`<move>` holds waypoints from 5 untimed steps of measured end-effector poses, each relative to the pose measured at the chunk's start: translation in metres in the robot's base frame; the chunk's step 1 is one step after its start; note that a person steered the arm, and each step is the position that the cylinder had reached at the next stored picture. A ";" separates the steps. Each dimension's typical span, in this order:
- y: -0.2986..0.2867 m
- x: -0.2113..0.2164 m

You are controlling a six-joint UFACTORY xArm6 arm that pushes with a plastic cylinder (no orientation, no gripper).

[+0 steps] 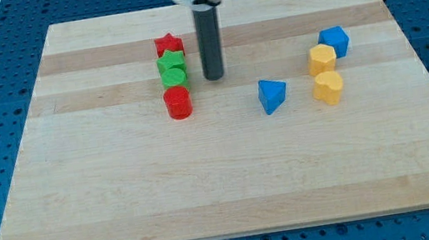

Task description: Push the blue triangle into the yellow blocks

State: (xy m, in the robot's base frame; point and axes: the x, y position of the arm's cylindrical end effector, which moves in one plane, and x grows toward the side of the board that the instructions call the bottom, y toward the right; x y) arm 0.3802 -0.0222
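The arm entered from the view's top centre, its housing cropped by the frame edge. My tip (the dark rod's lower end) stood upright, touching nothing.

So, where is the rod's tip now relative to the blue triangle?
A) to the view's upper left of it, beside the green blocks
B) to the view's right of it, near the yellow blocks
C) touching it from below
A: my tip stands just right of the two green blocks, up and left of the blue triangle, with bare board between them.
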 end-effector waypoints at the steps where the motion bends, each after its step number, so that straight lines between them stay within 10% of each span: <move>1: 0.012 0.027; 3: 0.034 0.094; 5: 0.078 0.071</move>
State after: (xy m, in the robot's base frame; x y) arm 0.4511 0.0558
